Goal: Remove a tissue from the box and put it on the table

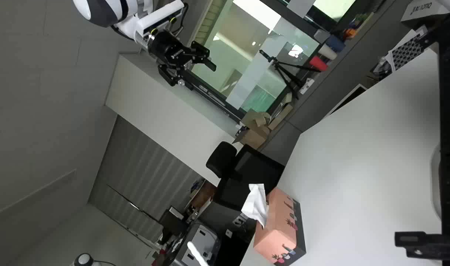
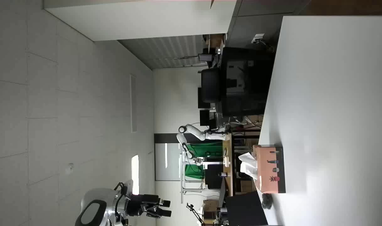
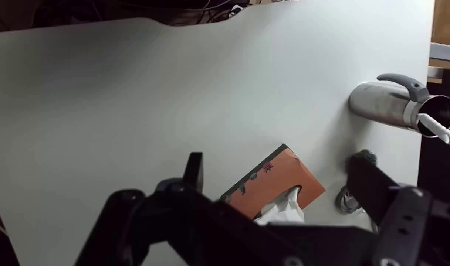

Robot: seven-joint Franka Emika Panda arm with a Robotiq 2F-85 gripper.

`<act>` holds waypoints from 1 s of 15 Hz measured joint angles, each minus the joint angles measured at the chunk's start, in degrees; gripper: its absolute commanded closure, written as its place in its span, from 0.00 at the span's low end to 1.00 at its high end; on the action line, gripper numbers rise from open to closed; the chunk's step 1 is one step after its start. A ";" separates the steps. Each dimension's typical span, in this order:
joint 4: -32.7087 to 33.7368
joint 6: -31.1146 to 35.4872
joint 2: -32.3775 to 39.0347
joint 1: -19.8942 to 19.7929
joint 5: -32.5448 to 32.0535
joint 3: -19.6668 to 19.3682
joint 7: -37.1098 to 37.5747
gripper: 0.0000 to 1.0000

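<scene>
Wrist view: left of the box point(image 3: 273, 181) stretches the worktop point(image 3: 117, 118), a likely landing place; the tool point(image 3: 276, 168) hangs higher than the box and well apart, fingers spread wide, grasping nothing; the tissue point(image 3: 283, 211) stands out of the box's slot. To pull well, I'd rotate the tool so its pads close across that slot, pinch only paper, and draw slowly lest the box lift. The tissue's free end points up; crumpled, its long axis seems to follow the slot, along the box's length.
</scene>
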 measured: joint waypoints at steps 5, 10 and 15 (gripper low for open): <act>-0.04 0.27 0.00 0.00 0.00 0.00 0.00 0.00; -0.04 0.29 0.00 0.00 0.00 0.00 0.00 0.00; -1.19 7.38 0.65 -0.20 0.02 0.21 0.79 0.00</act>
